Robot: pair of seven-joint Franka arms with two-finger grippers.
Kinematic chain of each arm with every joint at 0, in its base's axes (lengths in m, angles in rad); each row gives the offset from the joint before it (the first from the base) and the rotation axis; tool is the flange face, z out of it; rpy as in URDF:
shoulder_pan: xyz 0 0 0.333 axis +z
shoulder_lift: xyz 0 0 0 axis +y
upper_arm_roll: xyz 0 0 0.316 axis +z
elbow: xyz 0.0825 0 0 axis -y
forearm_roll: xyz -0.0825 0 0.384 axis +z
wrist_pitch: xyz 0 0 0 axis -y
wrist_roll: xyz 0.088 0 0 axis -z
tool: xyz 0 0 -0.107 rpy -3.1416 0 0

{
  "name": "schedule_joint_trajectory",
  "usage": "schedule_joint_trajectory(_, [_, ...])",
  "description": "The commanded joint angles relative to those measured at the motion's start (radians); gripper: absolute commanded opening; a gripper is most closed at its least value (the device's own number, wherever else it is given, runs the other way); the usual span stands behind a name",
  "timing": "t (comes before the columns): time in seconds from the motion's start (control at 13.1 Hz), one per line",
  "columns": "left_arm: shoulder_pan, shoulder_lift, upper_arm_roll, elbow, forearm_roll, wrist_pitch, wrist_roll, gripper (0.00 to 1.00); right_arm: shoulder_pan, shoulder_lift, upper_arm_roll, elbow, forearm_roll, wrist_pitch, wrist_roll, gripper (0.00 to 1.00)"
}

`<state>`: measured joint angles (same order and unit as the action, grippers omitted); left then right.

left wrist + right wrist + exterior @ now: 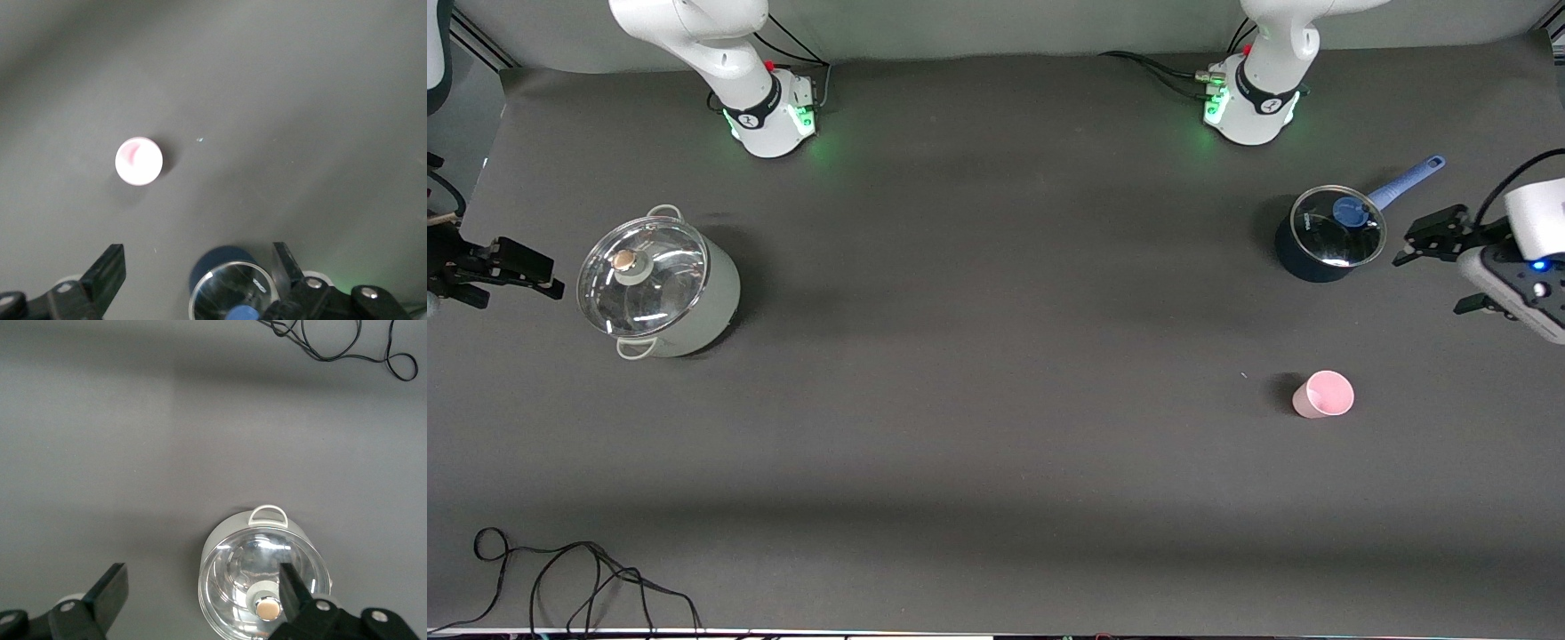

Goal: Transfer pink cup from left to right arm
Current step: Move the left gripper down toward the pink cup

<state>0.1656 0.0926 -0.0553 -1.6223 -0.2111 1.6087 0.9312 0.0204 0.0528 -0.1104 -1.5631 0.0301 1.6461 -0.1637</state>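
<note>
The pink cup (pixel 1323 395) stands upright on the dark table toward the left arm's end, nearer to the front camera than the blue saucepan. In the left wrist view the cup (pixel 139 161) shows from above, well apart from the fingers. My left gripper (pixel 1440 276) is open and empty, up in the air at the left arm's end of the table beside the saucepan; its fingers (pixel 112 267) stand wide apart. My right gripper (pixel 511 280) is open and empty, up in the air at the right arm's end beside the white pot; its fingers (pixel 113 587) are spread wide.
A blue saucepan (pixel 1325 236) with a glass lid and a long blue handle stands toward the left arm's end; its lid shows in the left wrist view (pixel 233 293). A white pot (pixel 658 284) with a glass lid (pixel 263 580) stands toward the right arm's end. A black cable (pixel 560 578) lies near the front edge.
</note>
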Motion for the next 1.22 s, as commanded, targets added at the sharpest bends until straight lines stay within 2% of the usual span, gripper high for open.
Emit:
schedule_joint_trajectory(0.0, [0.061, 0.062, -0.006, 0.082, -0.076, -0.013, 0.272, 0.98, 0.004, -0.001, -0.005, 0.020, -0.009, -0.019, -0.004, 1.00])
schedule_joint_trajectory(0.3, [0.123, 0.107, -0.006, 0.111, -0.164, -0.018, 0.541, 0.98, 0.004, -0.001, -0.005, 0.020, -0.009, -0.019, -0.004, 1.00])
schedule_joint_trajectory(0.61, [0.260, 0.188, -0.008, 0.116, -0.319, -0.065, 0.786, 0.98, 0.004, -0.001, -0.005, 0.020, -0.009, -0.020, -0.004, 1.00])
schedule_joint_trajectory(0.84, [0.333, 0.283, -0.009, 0.153, -0.401, -0.108, 0.947, 0.98, 0.006, -0.001, -0.003, 0.018, -0.009, -0.019, -0.004, 1.00])
schedule_joint_trajectory(1.14, [0.406, 0.427, -0.011, 0.154, -0.520, -0.125, 1.150, 0.98, 0.006, 0.001, -0.003, 0.018, -0.009, -0.019, -0.002, 1.00])
